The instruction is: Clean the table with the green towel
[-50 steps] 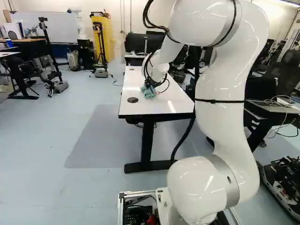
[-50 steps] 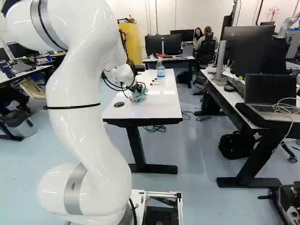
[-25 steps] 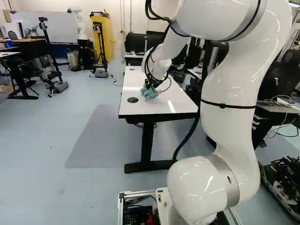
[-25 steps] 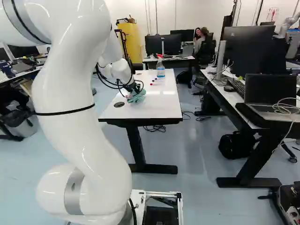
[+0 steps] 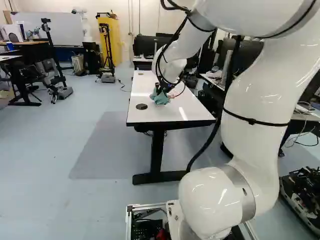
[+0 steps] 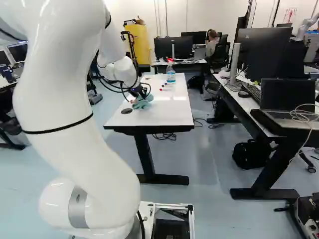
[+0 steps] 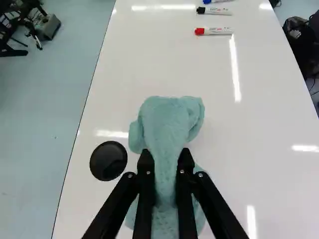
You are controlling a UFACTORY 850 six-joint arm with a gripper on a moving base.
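Gripper [image 6: 138, 93] clamped partly open around green towel [image 7: 167, 122], bunched between both fingers [image 7: 145, 194] on white table [image 6: 172, 112], left of centre in the right base view.

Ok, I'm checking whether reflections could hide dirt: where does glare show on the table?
Wrist view: bright streaks scattered over the table, one beside the red-capped marker, none across the towel. Left base view: a streak close to the table's near end. Right base view: bright patches right of the towel.
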